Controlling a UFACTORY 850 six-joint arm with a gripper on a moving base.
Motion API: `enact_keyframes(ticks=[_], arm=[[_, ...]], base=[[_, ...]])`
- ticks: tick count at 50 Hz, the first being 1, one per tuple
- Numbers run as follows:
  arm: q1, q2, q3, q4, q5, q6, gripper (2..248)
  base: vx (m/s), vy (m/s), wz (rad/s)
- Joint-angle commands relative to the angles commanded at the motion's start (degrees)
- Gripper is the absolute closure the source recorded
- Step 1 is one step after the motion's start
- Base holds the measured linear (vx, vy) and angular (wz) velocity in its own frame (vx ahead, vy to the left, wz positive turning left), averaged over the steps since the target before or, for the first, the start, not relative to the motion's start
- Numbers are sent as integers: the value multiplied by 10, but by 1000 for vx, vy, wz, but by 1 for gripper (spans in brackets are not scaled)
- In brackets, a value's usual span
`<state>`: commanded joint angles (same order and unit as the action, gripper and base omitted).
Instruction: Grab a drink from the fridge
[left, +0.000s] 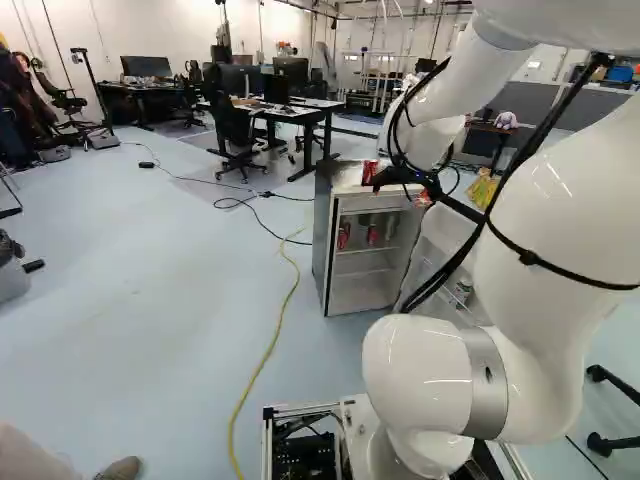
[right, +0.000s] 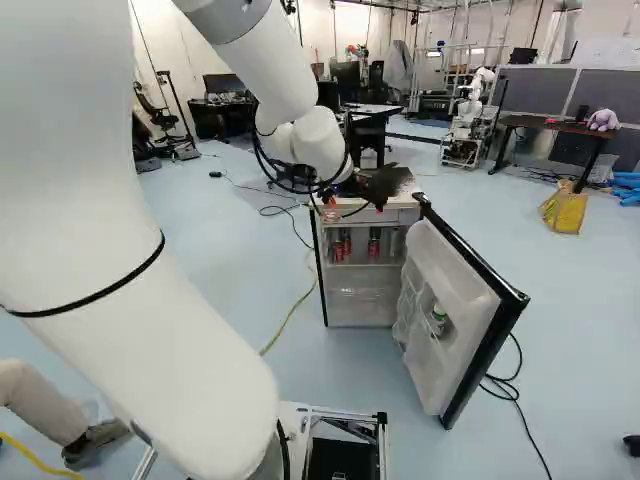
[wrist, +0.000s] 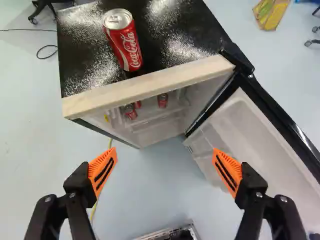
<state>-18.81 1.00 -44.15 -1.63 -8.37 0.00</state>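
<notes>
Look, the fridge (left: 323, 240) has its door (right: 455, 325) wide open, likely so the gripper (wrist: 165, 160) can get at the cold drinks. Its jaws are open with nothing between them, I think to leave room for a can. One red can (wrist: 125, 42) stands on the fridge's top, just behind the front edge, maybe so it is easy to reach. More red cans (wrist: 162, 100) stand on the inside shelf (right: 365, 266), likely to keep cool. I count three inside, one on top, and one bottle (right: 438, 318) in the door.
</notes>
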Motion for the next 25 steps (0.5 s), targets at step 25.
enact_keyframes(ticks=[25], arm=[[-54, 28, -12, 0, -151, 0, 3]], base=[[0, 0, 0]])
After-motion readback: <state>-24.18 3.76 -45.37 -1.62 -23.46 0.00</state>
